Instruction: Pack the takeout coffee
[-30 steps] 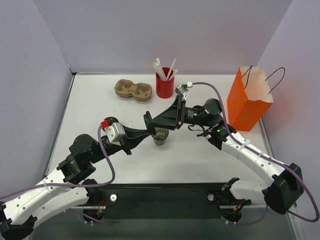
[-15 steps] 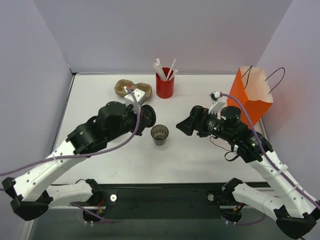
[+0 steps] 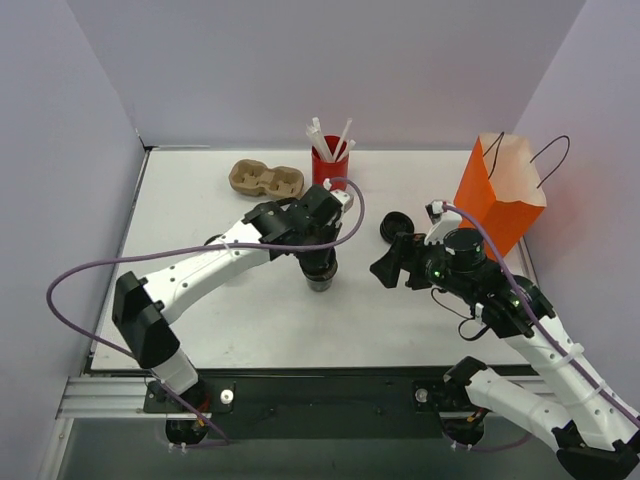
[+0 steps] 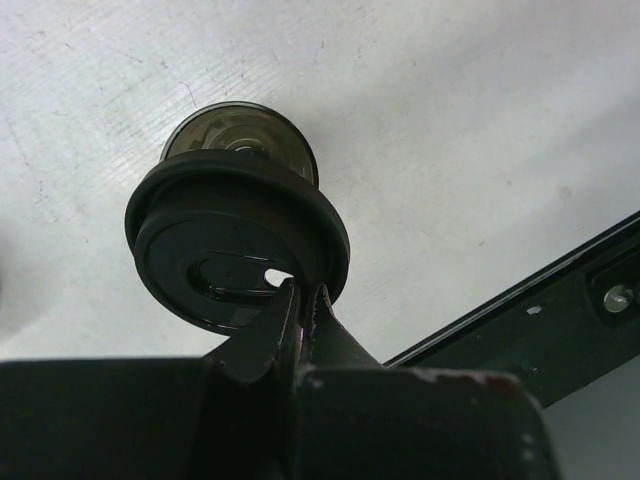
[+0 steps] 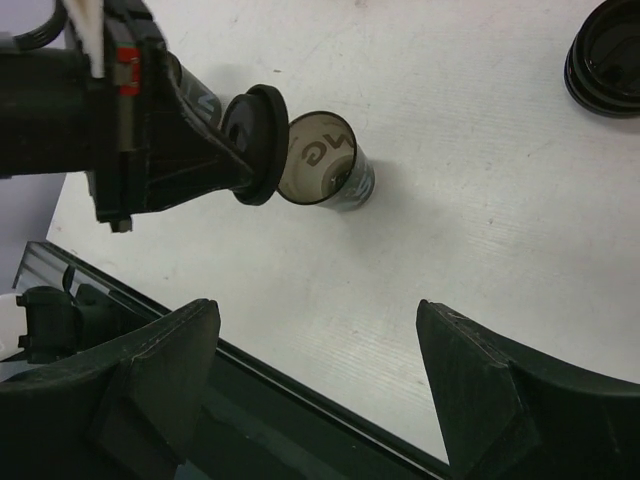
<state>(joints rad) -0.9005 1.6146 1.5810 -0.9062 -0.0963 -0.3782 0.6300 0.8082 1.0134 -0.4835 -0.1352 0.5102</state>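
Observation:
One small dark cup (image 3: 320,283) stands upright mid-table, its mouth uncovered in the right wrist view (image 5: 318,160). My left gripper (image 3: 318,260) is shut on the rim of a black lid (image 4: 215,235) and holds it tilted just above the cup (image 4: 245,130), partly over its rim. The lid also shows in the right wrist view (image 5: 252,145). My right gripper (image 3: 385,268) is open and empty, to the right of the cup (image 5: 315,320). A second black round piece (image 3: 395,225) lies on the table by the right arm; it is a lid.
The orange paper bag (image 3: 497,200) stands open at the right. The red cup of white straws (image 3: 330,168) and the tan two-hole carrier (image 3: 266,180) sit at the back. The table's dark front edge (image 5: 330,395) is near the right gripper.
My left arm has swung right and forward, bringing the lid from beside the carrier to over the cup. My right gripper has moved right and down and opened wider.

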